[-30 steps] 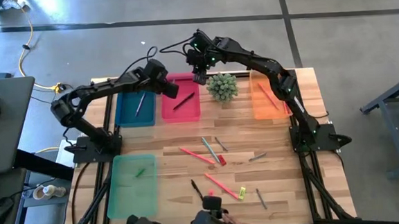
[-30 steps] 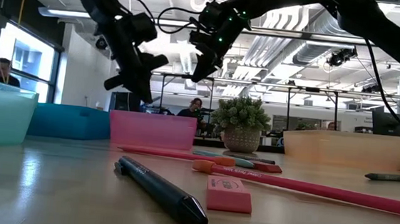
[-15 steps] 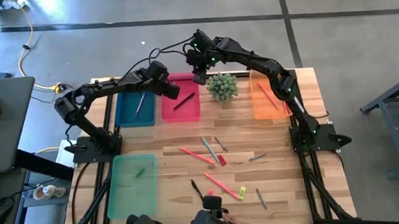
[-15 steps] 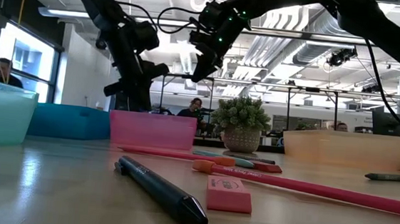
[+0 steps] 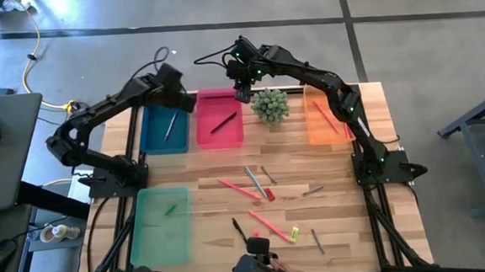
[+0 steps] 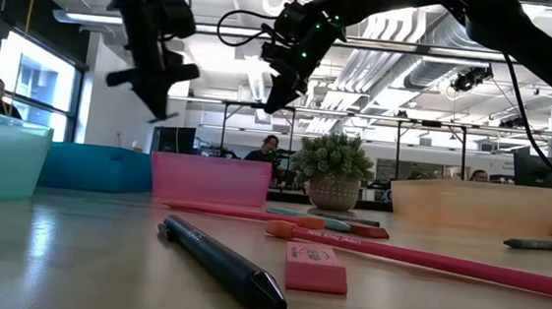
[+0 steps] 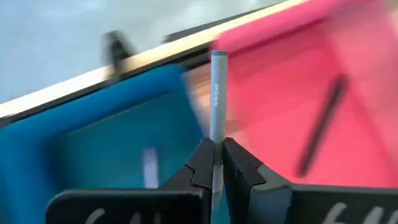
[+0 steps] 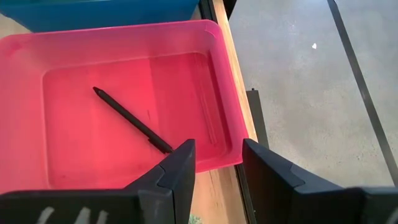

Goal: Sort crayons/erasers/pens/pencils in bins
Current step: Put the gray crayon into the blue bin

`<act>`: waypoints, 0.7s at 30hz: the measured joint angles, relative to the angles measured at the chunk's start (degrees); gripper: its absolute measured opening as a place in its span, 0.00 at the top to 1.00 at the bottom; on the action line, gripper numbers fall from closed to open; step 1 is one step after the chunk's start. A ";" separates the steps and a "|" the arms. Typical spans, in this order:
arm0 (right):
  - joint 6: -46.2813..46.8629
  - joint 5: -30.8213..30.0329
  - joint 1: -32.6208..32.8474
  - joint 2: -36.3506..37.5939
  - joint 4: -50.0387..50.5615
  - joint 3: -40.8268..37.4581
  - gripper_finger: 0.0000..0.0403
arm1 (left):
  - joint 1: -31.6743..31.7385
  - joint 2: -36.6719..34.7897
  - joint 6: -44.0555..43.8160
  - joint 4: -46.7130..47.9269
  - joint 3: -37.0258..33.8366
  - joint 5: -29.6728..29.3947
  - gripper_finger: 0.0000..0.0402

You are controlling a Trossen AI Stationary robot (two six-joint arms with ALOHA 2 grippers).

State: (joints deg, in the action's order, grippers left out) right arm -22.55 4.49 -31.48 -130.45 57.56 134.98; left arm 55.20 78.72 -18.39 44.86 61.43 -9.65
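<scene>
My left gripper [image 5: 181,97] hangs above the border between the teal-blue bin [image 5: 151,135] and the pink bin [image 5: 226,137], shut on a grey crayon [image 7: 217,93]. My right gripper [image 5: 241,92] is open and empty above the pink bin's far right corner [image 8: 211,37]. The pink bin holds a black pen [image 8: 130,121]. The teal-blue bin holds a grey stick [image 5: 171,123]. The orange bin [image 5: 314,132] holds a pink-red stick. The pale-green bin [image 5: 151,234] holds a green stick [image 5: 171,209]. A yellow eraser [image 5: 295,232] and a red one [image 5: 270,194] lie on the table. My left gripper pinches the grey crayon's shaft [image 7: 216,140] between its two fingers. The crayon runs along the fingers, and its long free end [image 7: 218,59] sticks out past the fingertips. It is lifted clear, above the two bins.
A small potted plant [image 5: 269,106] stands between the pink and orange bins, right beside my right gripper. Pink-red sticks [image 5: 269,225], dark pens [image 5: 239,230] and grey sticks [image 5: 316,241] lie scattered over the table's middle and near part.
My left gripper has risen and gone from above the pink bin toward the table's left and far edges, carrying the grey crayon, which stays in its fingers. It now hangs over the border of the teal-blue and pink bins.
</scene>
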 joint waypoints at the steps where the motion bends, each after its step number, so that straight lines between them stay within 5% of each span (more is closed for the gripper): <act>1: -0.08 0.00 0.00 0.00 0.00 0.00 0.69 | 0.94 -0.46 0.00 1.15 0.00 -1.03 0.99; 10: -0.42 0.00 0.00 0.00 -0.37 0.00 0.69 | 5.15 1.41 -0.71 4.07 -0.52 0.02 0.99; 21: -0.44 0.00 0.00 0.00 -0.39 0.00 0.69 | 3.76 9.23 -3.39 2.73 -0.50 -8.90 0.99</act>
State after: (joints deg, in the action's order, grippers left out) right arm -22.98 4.49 -31.48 -130.45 57.17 134.98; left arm 58.96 87.95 -21.78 47.59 60.93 -18.55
